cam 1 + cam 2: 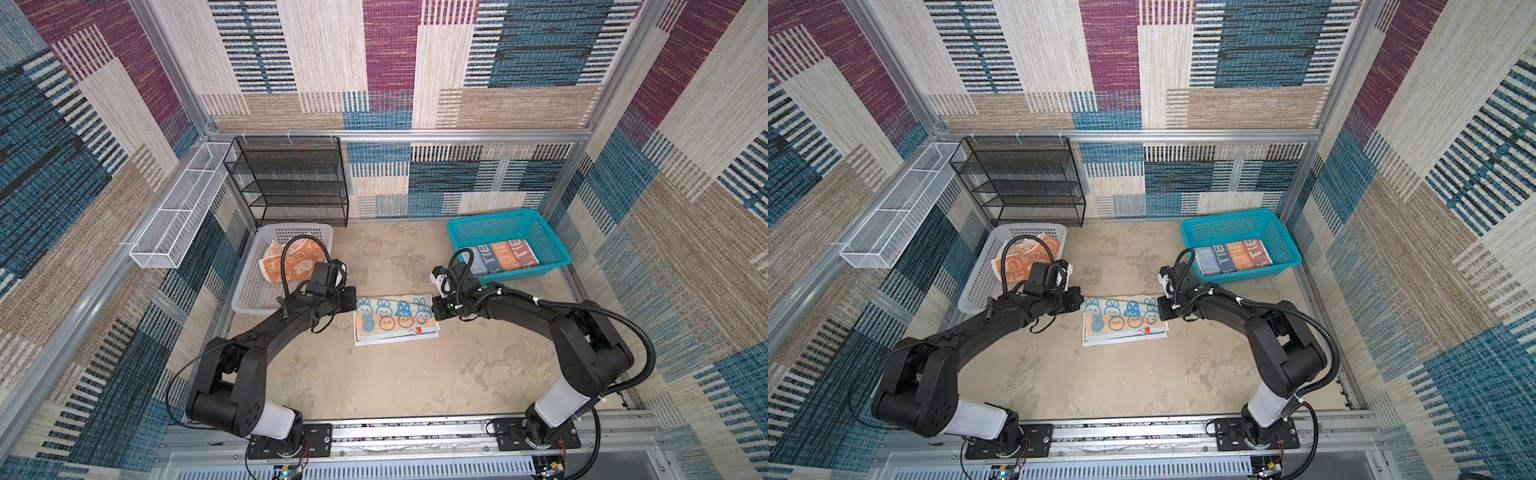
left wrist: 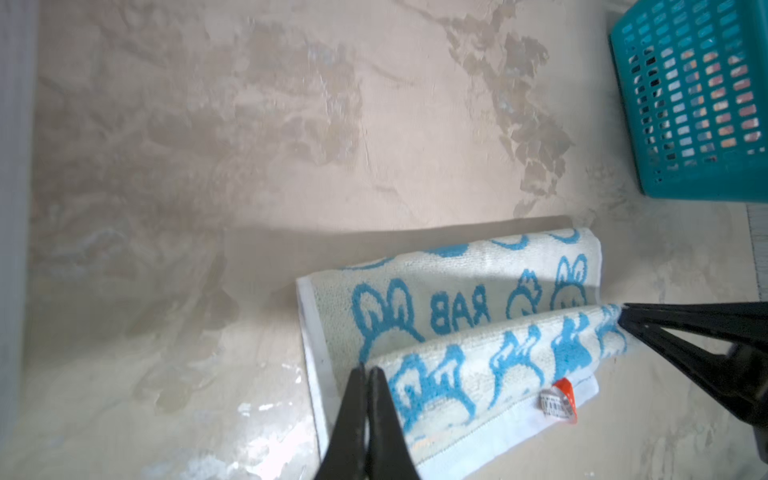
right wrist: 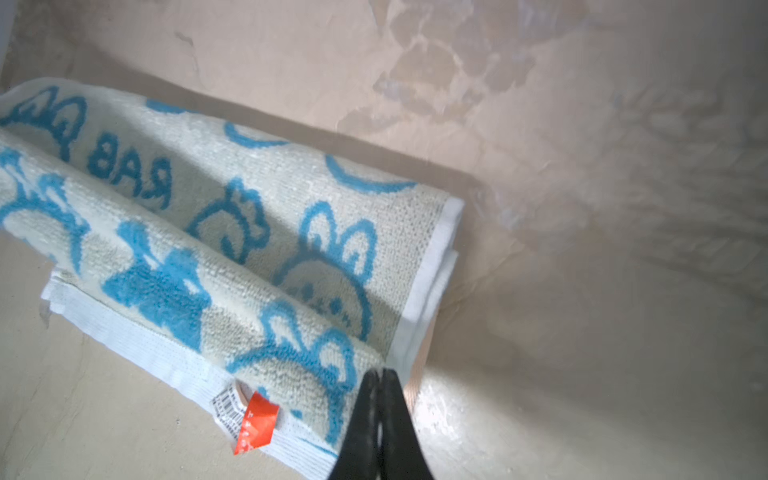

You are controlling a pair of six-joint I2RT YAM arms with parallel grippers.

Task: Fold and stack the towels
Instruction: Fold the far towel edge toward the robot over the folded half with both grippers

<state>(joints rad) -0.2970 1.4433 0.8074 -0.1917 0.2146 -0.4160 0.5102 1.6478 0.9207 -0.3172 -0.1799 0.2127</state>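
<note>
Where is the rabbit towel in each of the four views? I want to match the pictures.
Top view: rabbit towel at the middle of the table.
Top view: rabbit towel, same spot.
Left wrist: rabbit towel, pinched by the left gripper.
Right wrist: rabbit towel, pinched by the right gripper.
Shared landmark: its red tag.

Bimanual pose about the rabbit towel [image 1: 395, 318]. The left arm [image 1: 266, 332] and the right arm [image 1: 519, 307] each bend at the elbow and reach inward, one to each short end of the towel, wrists low and roughly level. The left end effector [image 1: 356, 305] is pinched closed on the raised fold at the towel's left end. The right end effector [image 1: 433, 311] is likewise closed on the same fold at the right end. The two point at each other across the towel.
</note>
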